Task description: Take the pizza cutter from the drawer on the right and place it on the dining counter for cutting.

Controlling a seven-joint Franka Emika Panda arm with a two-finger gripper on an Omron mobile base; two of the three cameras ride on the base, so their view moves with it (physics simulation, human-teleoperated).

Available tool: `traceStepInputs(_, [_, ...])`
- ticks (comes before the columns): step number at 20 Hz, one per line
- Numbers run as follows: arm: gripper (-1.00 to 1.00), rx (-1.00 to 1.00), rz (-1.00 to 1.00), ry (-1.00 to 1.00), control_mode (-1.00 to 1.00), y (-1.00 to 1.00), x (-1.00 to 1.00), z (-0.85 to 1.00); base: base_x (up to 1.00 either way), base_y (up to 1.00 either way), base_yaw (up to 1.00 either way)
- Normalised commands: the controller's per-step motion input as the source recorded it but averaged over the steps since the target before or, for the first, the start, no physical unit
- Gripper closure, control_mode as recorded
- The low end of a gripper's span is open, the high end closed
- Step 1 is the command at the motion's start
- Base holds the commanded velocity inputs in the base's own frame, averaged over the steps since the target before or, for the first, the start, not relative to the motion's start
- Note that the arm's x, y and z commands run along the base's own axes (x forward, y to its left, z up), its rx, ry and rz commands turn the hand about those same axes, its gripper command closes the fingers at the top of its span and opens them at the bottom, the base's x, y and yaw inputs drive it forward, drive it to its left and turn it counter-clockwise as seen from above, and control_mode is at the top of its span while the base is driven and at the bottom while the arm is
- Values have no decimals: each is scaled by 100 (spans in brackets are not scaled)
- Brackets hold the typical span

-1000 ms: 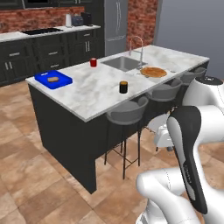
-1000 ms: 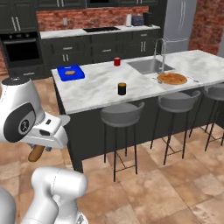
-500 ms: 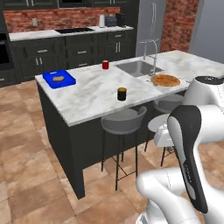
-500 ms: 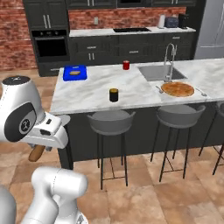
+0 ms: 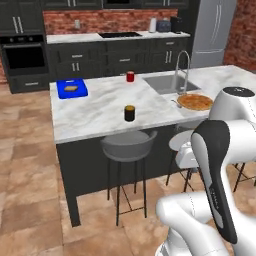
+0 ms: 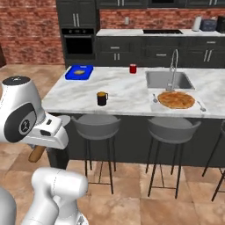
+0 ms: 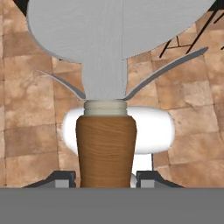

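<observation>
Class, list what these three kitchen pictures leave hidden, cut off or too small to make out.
- Pizza cutter: hand view, wheel's top cut by the frame edge; right base view, just the handle below the hand and part of the wheel beyond it show.
- Gripper: fingertips partly visible on either side of the handle.
- Blue tray on the dining counter: its contents are too small to identify.

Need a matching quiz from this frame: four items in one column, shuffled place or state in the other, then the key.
Items:
1. pizza cutter
2. pizza
3. blue tray
4. red cup

Places or states:
A. far left corner of the dining counter
B. by the back edge, left of the sink
C. held by its wooden handle in the end effector
D. in front of the sink, near the stools' edge

Pairs: 1-C, 2-D, 3-A, 4-B
</observation>
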Motion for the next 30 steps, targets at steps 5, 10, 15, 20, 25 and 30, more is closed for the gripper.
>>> traceStepInputs(5, [100,0,0,0,100,0,0,0,0,-100,33])
traceStepInputs(10, [100,0,0,0,100,0,0,0,0,-99,13])
traceStepInputs(15, [100,0,0,0,100,0,0,0,5,-81,0])
traceStepInputs(20, [100,0,0,0,100,0,0,0,41,-46,-3])
traceStepInputs(25, [100,0,0,0,100,0,0,0,66,-37,-4])
traceStepInputs(30, [100,0,0,0,100,0,0,0,67,-50,-5])
